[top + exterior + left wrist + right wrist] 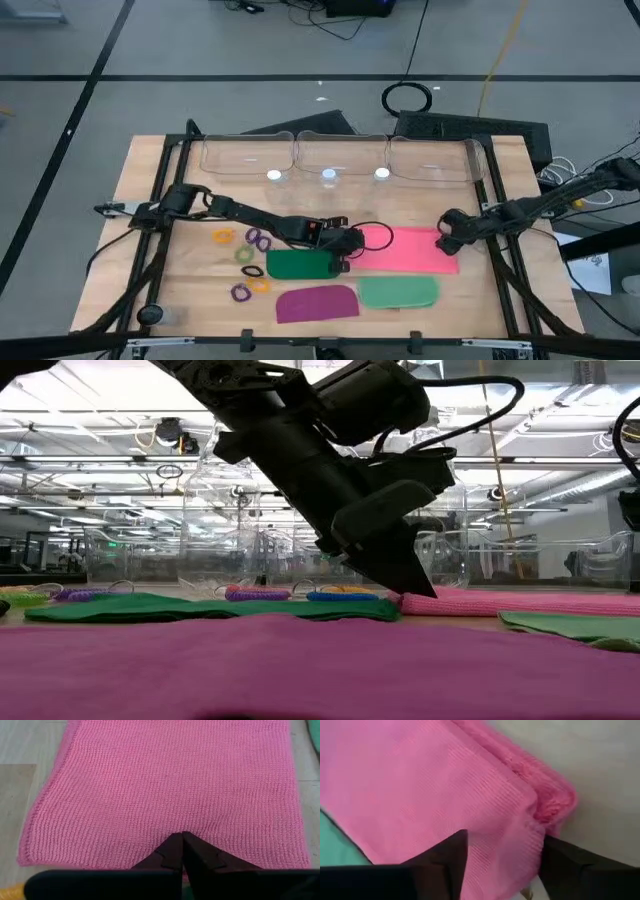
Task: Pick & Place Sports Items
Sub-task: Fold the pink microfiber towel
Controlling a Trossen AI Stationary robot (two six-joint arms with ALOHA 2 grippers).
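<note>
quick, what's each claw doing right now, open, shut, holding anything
Left claw: shut, tips pressed together at the pink piece's near edge.
Right claw: fingers either side of the pink piece's bunched corner, gap visible; a firm grip cannot be told.

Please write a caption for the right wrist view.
Right gripper jaws straddling the bunched corner of the pink cloth.
</note>
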